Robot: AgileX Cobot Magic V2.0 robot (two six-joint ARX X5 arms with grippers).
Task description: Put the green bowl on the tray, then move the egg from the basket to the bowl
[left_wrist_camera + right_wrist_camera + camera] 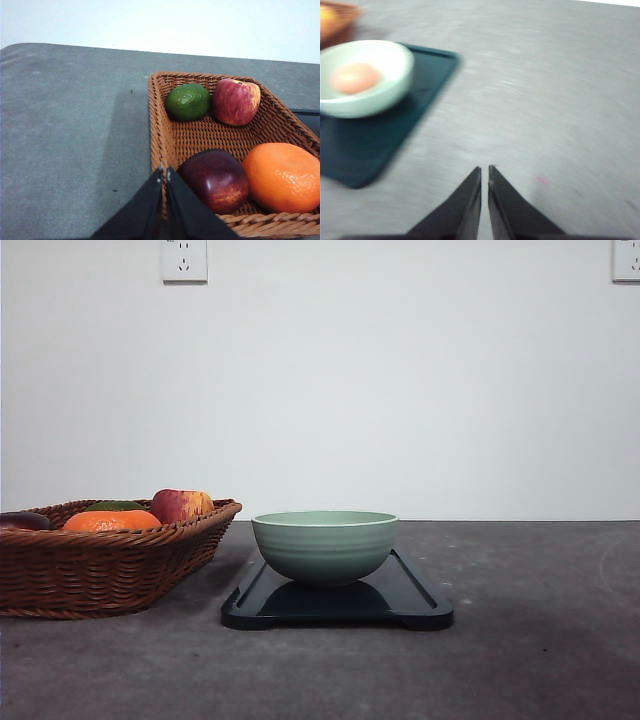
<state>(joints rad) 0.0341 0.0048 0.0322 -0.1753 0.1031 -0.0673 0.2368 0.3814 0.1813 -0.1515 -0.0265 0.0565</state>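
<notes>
— Where's the egg (355, 78)?

— Already lying in the green bowl (367, 95), pinkish and blurred, and the bowl stands on the tray (375, 150) beside the basket (100, 570).

— And the fingers?

— The right fingers (485, 170) are pressed together, holding nothing, over bare table (560, 100); the egg lies well ahead of their tips and off to one side.

— Its long axis?

— Too blurred to say.

— The left ones?

— The left fingers (164, 172) are clenched and empty too, at the basket's near rim, close to a dark red fruit (215, 180) and an orange mandarin (282, 176). I'd judge both steps done.

White wall (400, 390), sockets (184, 260), grey tabletop (540, 640).
</notes>
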